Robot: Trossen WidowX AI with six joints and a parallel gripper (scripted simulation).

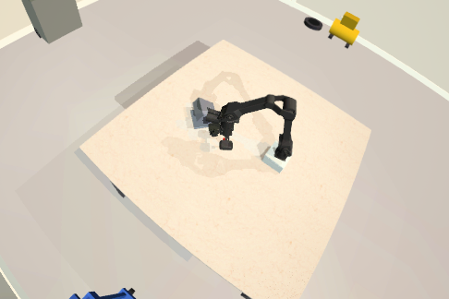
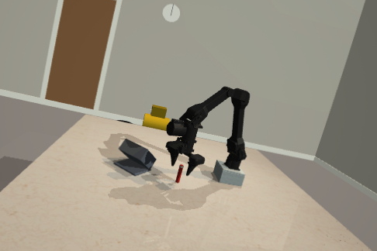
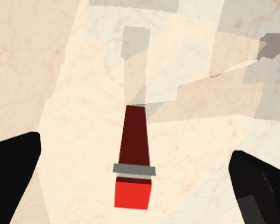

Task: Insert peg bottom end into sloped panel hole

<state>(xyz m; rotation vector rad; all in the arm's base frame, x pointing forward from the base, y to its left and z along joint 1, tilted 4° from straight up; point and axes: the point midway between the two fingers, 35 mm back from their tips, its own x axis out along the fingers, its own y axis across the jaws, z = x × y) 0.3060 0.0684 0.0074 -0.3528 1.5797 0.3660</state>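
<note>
The robot's arm [image 1: 273,101] [image 2: 238,119] is black nearly all over, built from slim, straight links with chunky, rounded joint housings between them. Its shading runs from near-black to charcoal. A short, thick cylinder [image 2: 177,128] sticks out beside the wrist, black as well. The gripper [image 1: 225,142] [image 2: 181,170] [image 3: 136,152] has two black fingers, broad at the root and narrowing to blunt tips in the close view, with a dark grey patch low on one. Under the arm sits a pale blue-grey, box-shaped base [image 1: 273,162] [image 2: 232,178] with flat sides and crisp edges. Any small screws or lettering are too small to tell.
</note>
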